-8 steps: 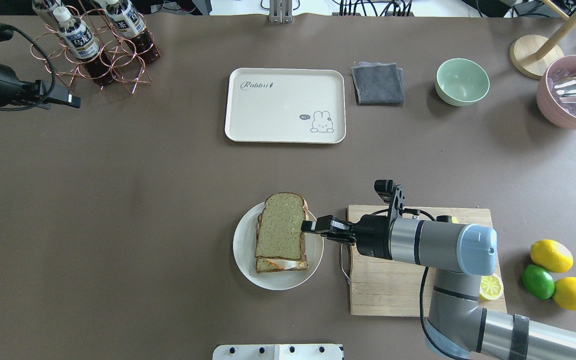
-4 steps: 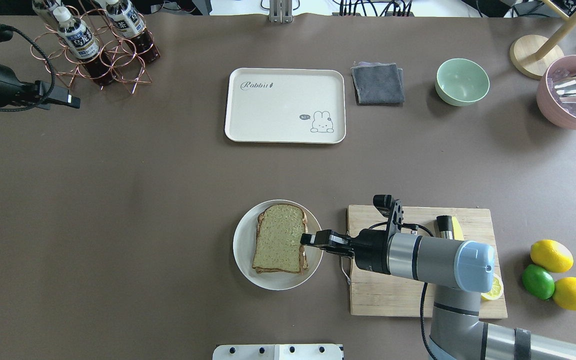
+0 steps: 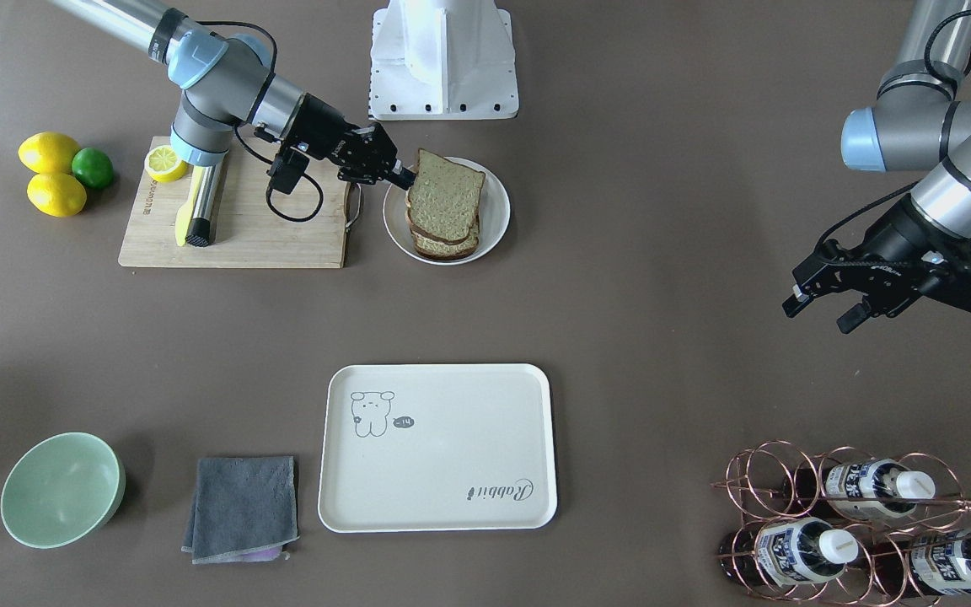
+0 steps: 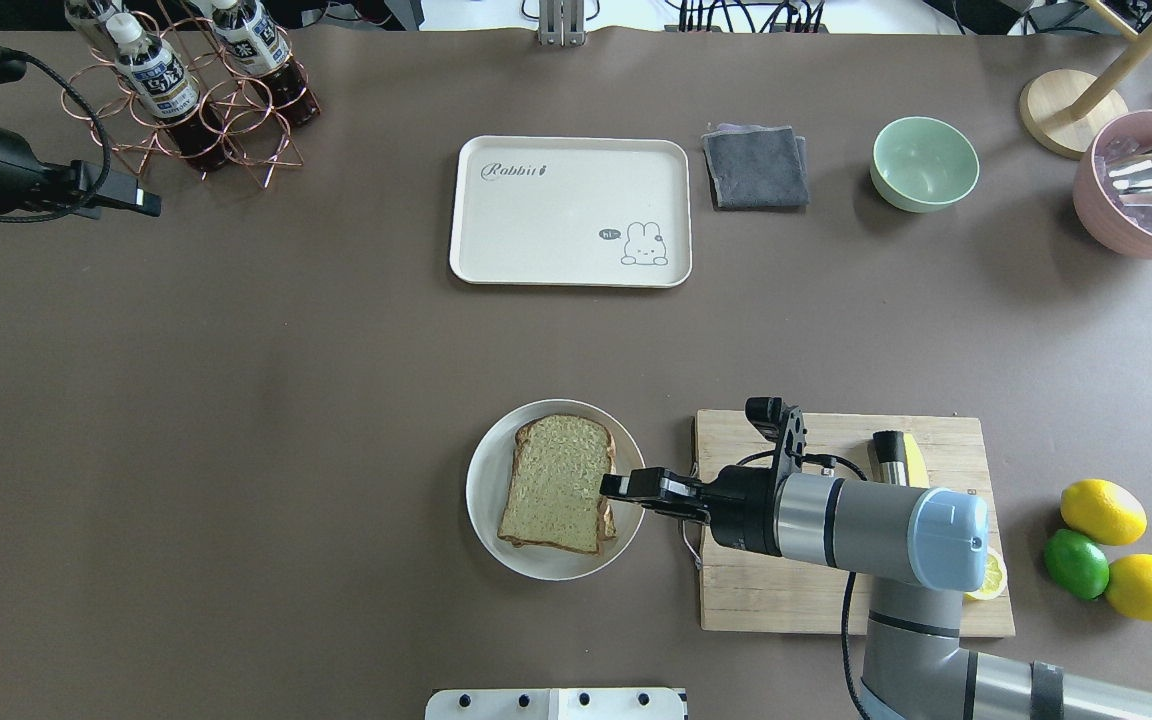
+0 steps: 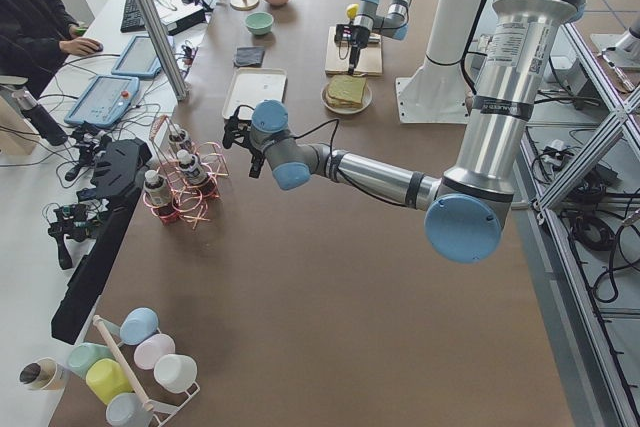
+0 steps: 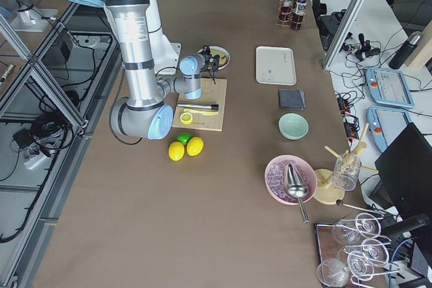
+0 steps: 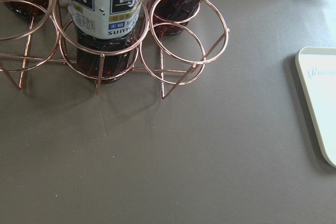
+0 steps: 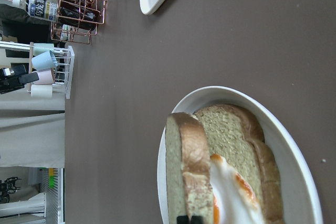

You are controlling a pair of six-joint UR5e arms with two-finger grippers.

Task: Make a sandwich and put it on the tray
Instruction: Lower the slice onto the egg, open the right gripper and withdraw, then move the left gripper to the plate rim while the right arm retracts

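The sandwich [image 4: 556, 485] lies on a round white plate [image 4: 481, 490] near the table's front. Its top bread slice [image 3: 445, 196] sits over the lower slice [image 8: 231, 135], with the white-and-orange egg [image 8: 231, 192] between them. My right gripper [image 4: 618, 487] is opening at the top slice's right edge, which stands slightly raised on that side. The cream tray [image 4: 570, 211] lies bare, far beyond the plate. My left gripper [image 3: 818, 312] hovers open and empty at the far left beside the bottle rack.
A wooden cutting board [image 4: 816, 590] with a knife [image 4: 896, 455] and a lemon half [image 4: 984, 578] lies under my right arm. Lemons and a lime [image 4: 1076, 562] lie to its right. A copper bottle rack [image 4: 196, 90], grey cloth [image 4: 756, 165], green bowl [image 4: 924, 163] and pink bowl [image 4: 1136, 190] line the back.
My right gripper has drawn the top slice toward the robot and lowered it over the egg and lower slice, which now hardly show from above. The left arm has not moved.
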